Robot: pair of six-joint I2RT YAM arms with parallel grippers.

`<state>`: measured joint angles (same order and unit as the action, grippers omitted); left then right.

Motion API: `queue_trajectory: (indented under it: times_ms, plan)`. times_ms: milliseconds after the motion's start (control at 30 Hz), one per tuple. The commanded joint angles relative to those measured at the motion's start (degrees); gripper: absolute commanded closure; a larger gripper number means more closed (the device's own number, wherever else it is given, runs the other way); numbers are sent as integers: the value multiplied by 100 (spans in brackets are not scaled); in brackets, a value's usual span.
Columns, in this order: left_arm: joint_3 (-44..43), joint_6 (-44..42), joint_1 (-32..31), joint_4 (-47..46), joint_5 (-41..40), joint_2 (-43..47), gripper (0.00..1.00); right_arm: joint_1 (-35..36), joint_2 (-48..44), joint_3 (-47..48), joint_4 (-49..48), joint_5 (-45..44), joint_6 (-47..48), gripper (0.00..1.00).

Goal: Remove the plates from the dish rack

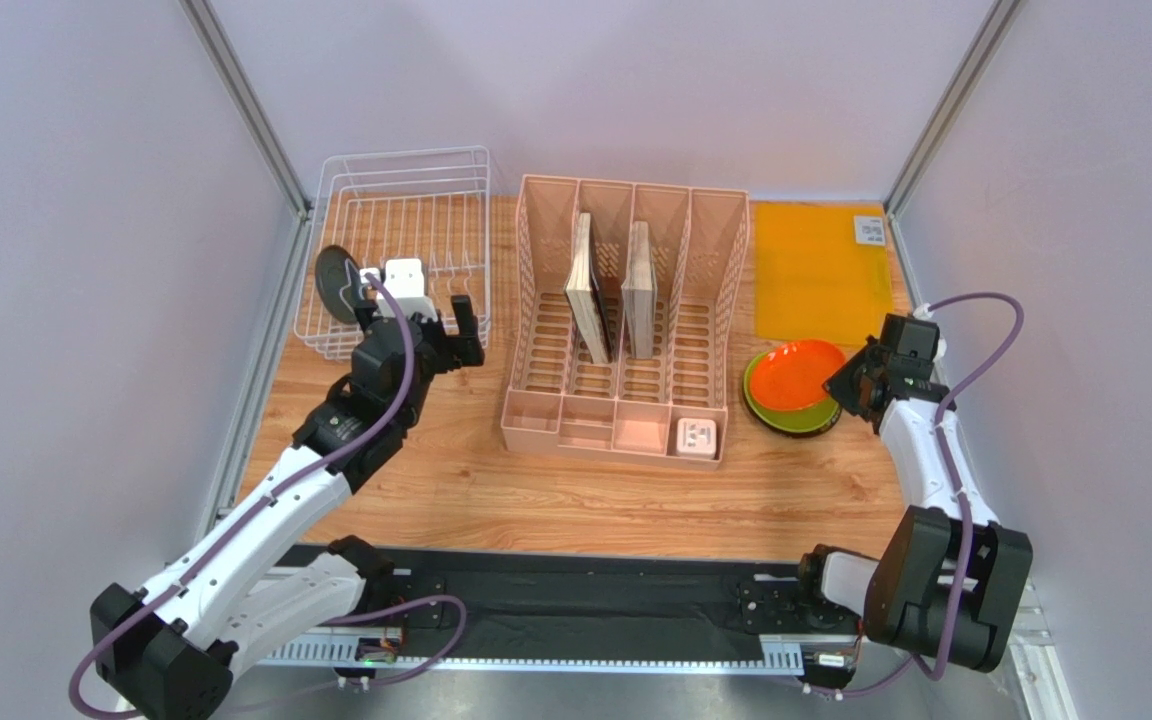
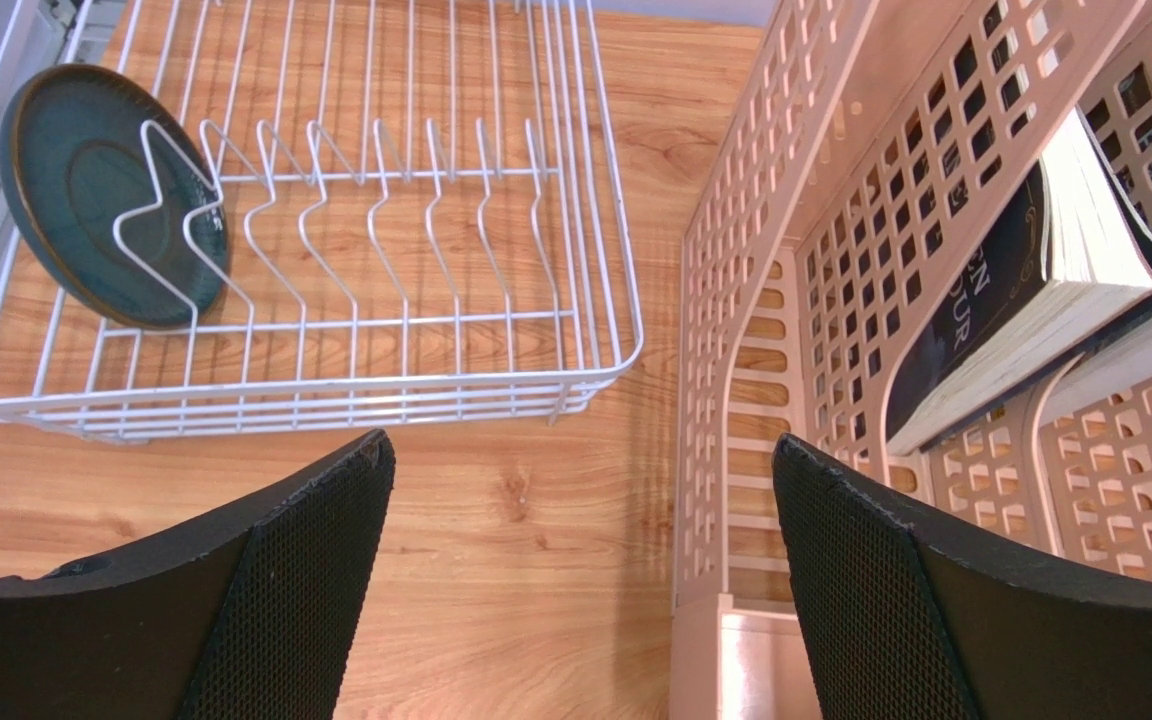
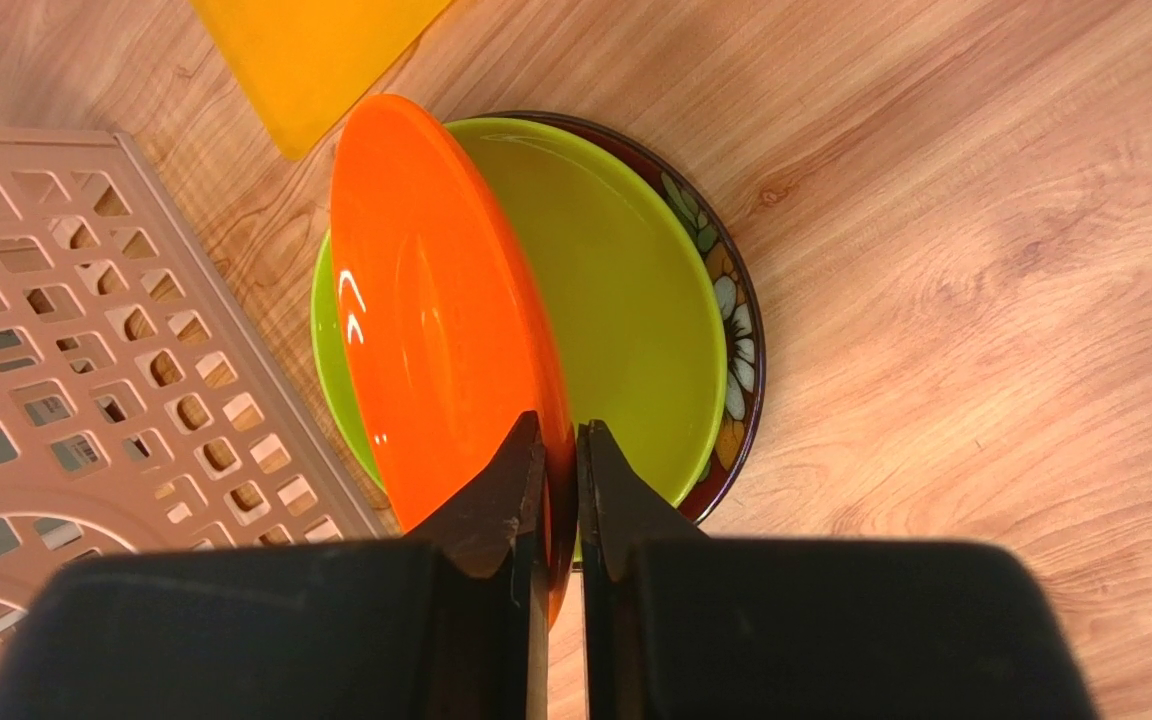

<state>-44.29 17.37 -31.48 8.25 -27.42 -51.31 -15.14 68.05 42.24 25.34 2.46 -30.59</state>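
1. The right gripper [image 3: 560, 435] is pinched narrow on the near rim of the orange plate [image 3: 432, 300], holding it tilted up on edge
2. The orange plate leans over the lime green plate [image 3: 627, 285], which lies flat on the dark red plate [image 3: 732, 345] with floral marks; this stack sits on the wooden table [image 3: 988, 300] just beside the right end of the pink organiser [image 3: 71, 375]
3. The left gripper [image 2: 579, 450] hangs with its jaws spread wide and nothing between them, near the front right corner of the dish rack [image 2: 387, 398]
4. In the rack, the dark slate blue plate [image 2: 86, 180] stands on edge at the far left end, leaning against a wire prong; the other slots show no plates
5. A book [image 2: 1048, 255] with a dark cover stands in one organiser compartment
6. A yellow mat [image 3: 312, 53] lies flat on the table beyond the plates
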Motion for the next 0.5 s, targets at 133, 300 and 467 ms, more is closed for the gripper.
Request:
queue_trajectory:
  times_ms: [133, 300, 467]
  plan:
    - [-317, 179, 388, 1, 289, -300, 0, -16, 68, -5, -12, 106, -70, 76]
    - [-422, 294, 652, -113, 615, -494, 0, -16, 94, -23, 67, 272, -26, 44]
    - [-650, 250, 1134, -253, 773, -845, 0, -16, 121, 65, 207, 317, 0, 35]
